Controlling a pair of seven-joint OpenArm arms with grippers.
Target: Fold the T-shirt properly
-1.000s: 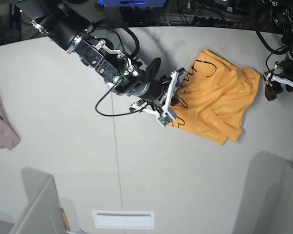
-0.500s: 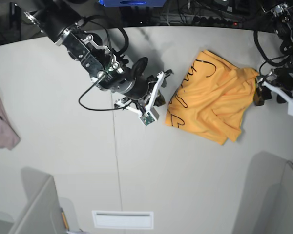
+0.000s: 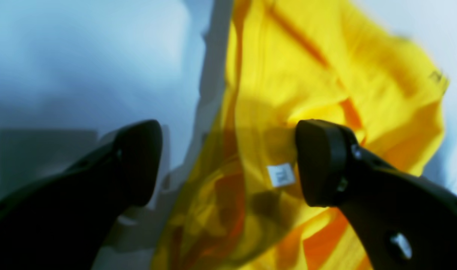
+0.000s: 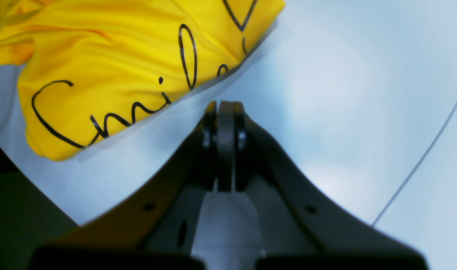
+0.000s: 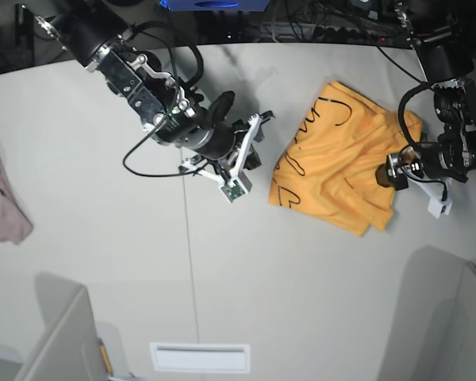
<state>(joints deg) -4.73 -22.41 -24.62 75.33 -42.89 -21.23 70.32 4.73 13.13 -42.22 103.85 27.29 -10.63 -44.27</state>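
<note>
The orange-yellow T-shirt lies crumpled on the table at the right, with its black cursive print facing up on its left part. My left gripper is open over the shirt's right edge. In the left wrist view, the left gripper straddles yellow cloth, and one finger is next to a white label. My right gripper is shut and empty, just left of the shirt. In the right wrist view, the right gripper sits over bare table, near the printed edge.
A pinkish-mauve cloth lies at the table's far left edge. A white slotted plate sits near the front edge. Grey panels stand at the front left and front right. Cables run along the back edge.
My right gripper has drawn back to the left, off the shirt's printed edge. My left gripper has come in from beyond the shirt's right side and now sits open over its right edge.
</note>
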